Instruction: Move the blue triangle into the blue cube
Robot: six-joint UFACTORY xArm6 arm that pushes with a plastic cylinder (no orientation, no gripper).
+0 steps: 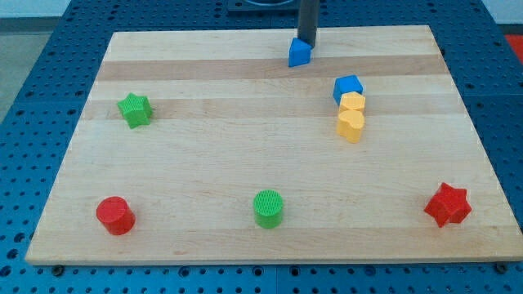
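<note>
Wooden board [204, 171] on a blue pegboard bench. Far left: green star [135, 109] in the upper part, red cylinder [115, 216] near the bottom edge. Centre bottom: green cylinder [268, 208]. None of these matter to the step.

Centre-right, near the view's top edge: blue triangle [300, 52], with my tip [306, 42] touching or just behind its top side. No pincer on this rig, only the bare rod, so nothing opens or closes.

Further right and lower: blue cube [347, 87], near the triangle but apart. Two yellow blocks sit in a column below it, the upper yellow block [353, 104] touching the cube, a yellow heart [350, 125] under that. Far right, bottom: red star [447, 204].

Judgement: push is set up, not finished. The line to the cube runs down and to the right; the tip looks best placed on the triangle's upper-left side, so the wedge does not slip off sideways. Go slowly and stop at contact, or the cube will shove the yellow pair.
</note>
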